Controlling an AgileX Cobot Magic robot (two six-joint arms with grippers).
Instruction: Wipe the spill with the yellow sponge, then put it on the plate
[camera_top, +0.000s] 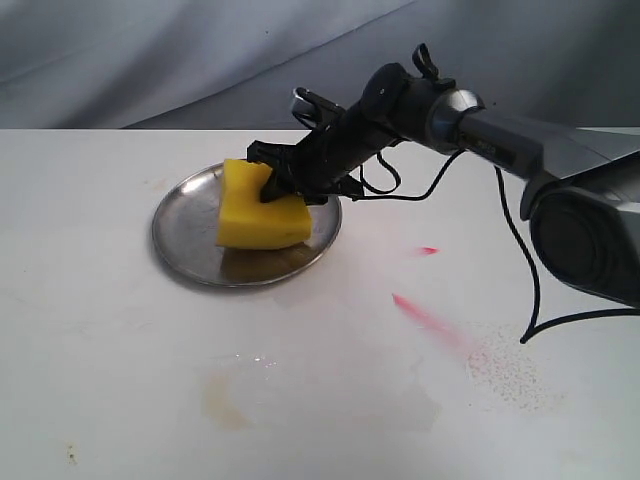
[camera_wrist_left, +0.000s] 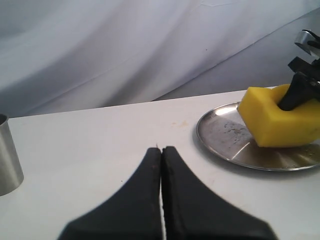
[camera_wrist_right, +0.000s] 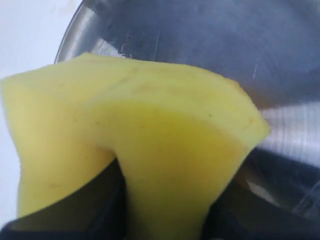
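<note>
Gripped across its long axis by the right gripper, jaws sunk deep into thick bright yellow foam sponge. Tilted over round shiny silver metal plate, lower edge apparently touching. Well apart: left gripper, pressed together on nothing.

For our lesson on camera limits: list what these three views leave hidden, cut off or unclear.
- Exterior view: far rim of the plate, hidden behind the yellow sponge and right end effector.
- Right wrist view: how deep its fingers sink, hidden by the squeezed sponge.
- Left wrist view: the metal cylinder, cut by the frame edge; cup or can, unclear.
- Exterior view: the spill, too faint to tell wet from dry.
</note>
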